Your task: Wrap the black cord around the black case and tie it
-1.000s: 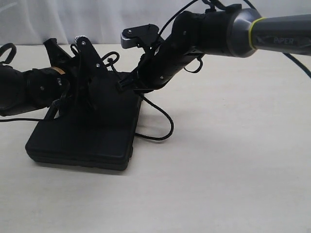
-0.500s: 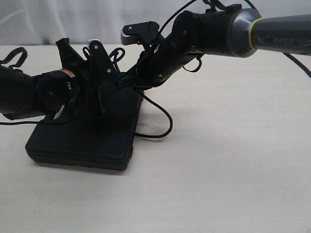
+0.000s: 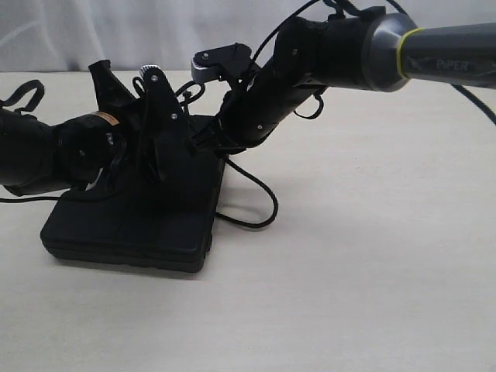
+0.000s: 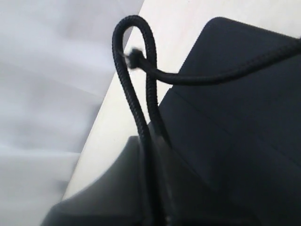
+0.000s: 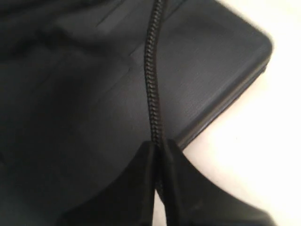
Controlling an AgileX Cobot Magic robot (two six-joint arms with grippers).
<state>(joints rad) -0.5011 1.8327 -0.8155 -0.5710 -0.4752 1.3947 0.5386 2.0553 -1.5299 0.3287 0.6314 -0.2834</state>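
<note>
On the pale desk, in front of a white curtain, the black case is laid flat toward the left of the exterior view. Its far part is hidden by the two dark arms: the left arm is stretched low over it from the left, and the right arm is reached down to it from the upper right, with a thin black cable hung behind that arm. The black cord is seen as a slack curve lying on the desk just beside the right edge of the case and led up toward the pincers. The left pincer and the right pincer are set close together above the far right part of the lid, though in this view their tips are lost among black parts. In the left wrist view the left pincer is shown pressed together on a doubled length of the cord, which is bent into a narrow loop beyond the tips; a small blurred tuft sits by the loop, and one strand is carried from there across above the case. In the right wrist view the right pincer is shown clamped on a single strand of the cord, which is drawn straight above the lid of the case, with a rounded corner and bare desk beside it.
</note>
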